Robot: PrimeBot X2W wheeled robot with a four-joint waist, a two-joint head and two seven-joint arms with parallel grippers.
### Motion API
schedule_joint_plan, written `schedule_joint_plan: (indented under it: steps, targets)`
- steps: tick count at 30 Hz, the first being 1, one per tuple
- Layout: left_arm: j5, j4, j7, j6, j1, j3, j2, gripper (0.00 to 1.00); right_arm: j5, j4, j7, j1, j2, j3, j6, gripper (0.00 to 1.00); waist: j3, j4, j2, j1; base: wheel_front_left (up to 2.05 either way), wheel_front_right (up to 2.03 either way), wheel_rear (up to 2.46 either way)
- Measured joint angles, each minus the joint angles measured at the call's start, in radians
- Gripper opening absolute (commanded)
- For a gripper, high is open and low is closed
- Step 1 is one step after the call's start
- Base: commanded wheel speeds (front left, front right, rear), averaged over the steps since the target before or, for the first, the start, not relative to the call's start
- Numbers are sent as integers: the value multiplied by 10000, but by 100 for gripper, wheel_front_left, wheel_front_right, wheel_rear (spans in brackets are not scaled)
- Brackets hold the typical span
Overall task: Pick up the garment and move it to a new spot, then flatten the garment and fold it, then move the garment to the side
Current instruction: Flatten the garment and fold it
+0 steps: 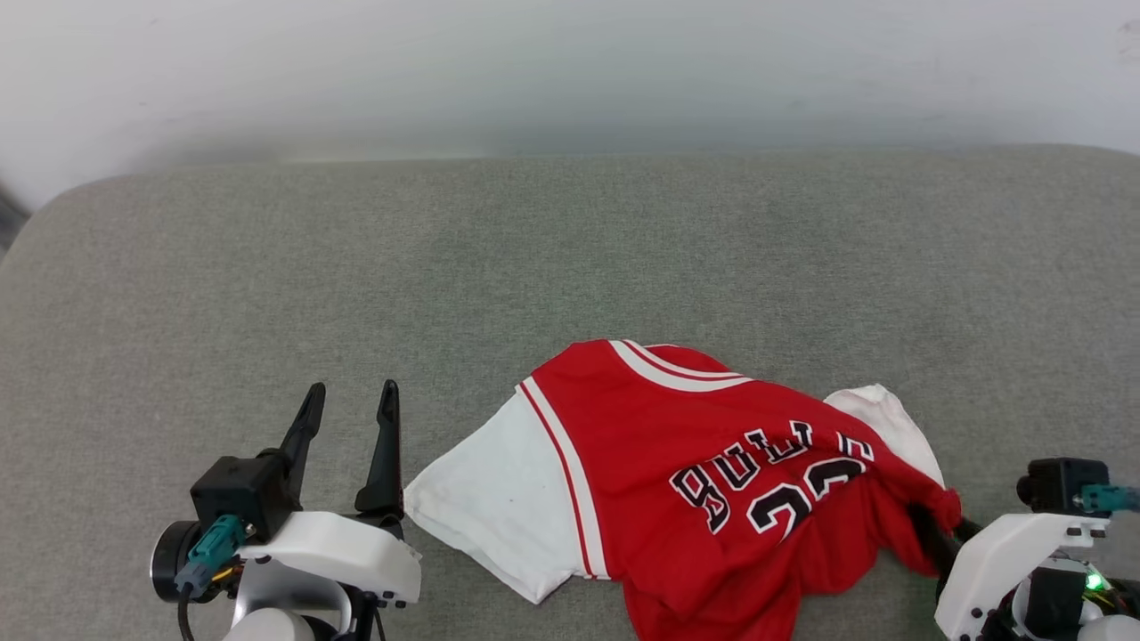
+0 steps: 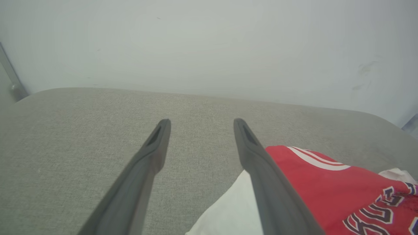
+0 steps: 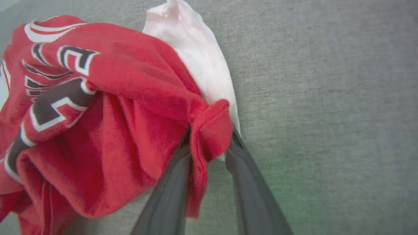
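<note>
Red cloth is bunched between the fingers of the right gripper point(image 3: 210, 130), which is letting go of a fold of the garment point(image 1: 659, 436). That jersey lies crumpled, print up, on the grey cushion point(image 1: 534, 249), low in the head view. Just left of it, the left gripper point(image 1: 352, 401) hovers, spread and empty.

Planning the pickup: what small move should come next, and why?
Probably open the right end effector further: it is letting go of a fold of the crumpled red-and-white jersey shirt, which lies on the grey fabric cushion; the left end effector is open beside it.
</note>
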Motion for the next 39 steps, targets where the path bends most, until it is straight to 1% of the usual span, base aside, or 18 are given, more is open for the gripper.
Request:
schedule_joint_plan:
  steps: [3,5,9,12,17,22,26,30,33,36,39]
  targets:
    - [-13,33,31,0,9,-8,33,100,-48,-207,-1083,0,58,-125,0,100,-128,-104,0,0,0,0,0]
    - [-42,50,42,42,69,-33,44,100,-40,-422,-1808,8,253,-341,0,100,-254,-132,0,0,0,0,0]
    - [-81,90,75,48,253,-63,82,100,-201,-1183,-3012,412,531,-412,0,100,-562,-150,0,-1,0,0,0]
    - [-123,58,75,94,400,-59,105,100,-414,-1816,-3496,794,717,-477,0,100,-748,-159,0,0,0,0,0]
    - [-236,38,105,201,717,-17,159,100,-669,-2761,-3448,1453,1001,-616,0,100,-1069,-207,0,0,0,0,0]
    - [-259,-31,117,276,869,-17,174,100,-700,-3296,-2832,1801,1133,-731,0,100,-1274,-290,0,-1,0,0,0]
    - [-259,-58,127,276,872,-54,157,100,-439,-3108,-2096,1653,934,-1007,0,100,-1266,-269,0,-1,0,0,0]
    - [-249,-197,115,263,747,-69,151,100,-125,-2445,-1195,796,314,-1252,0,100,-1009,-197,0,-1,0,0,0]
    - [-176,-270,90,198,503,-115,142,100,146,-1726,-171,-43,-322,-1145,0,100,-681,-81,0,-1,0,0,0]
    - [-127,-255,23,96,159,-171,59,100,456,-1104,1089,-954,-1110,-598,0,100,-295,99,0,-1,0,0,0]
    - [-61,-151,-56,-46,-196,-186,-58,100,943,-635,2184,-1813,-1641,61,0,100,111,314,0,0,0,0,0]
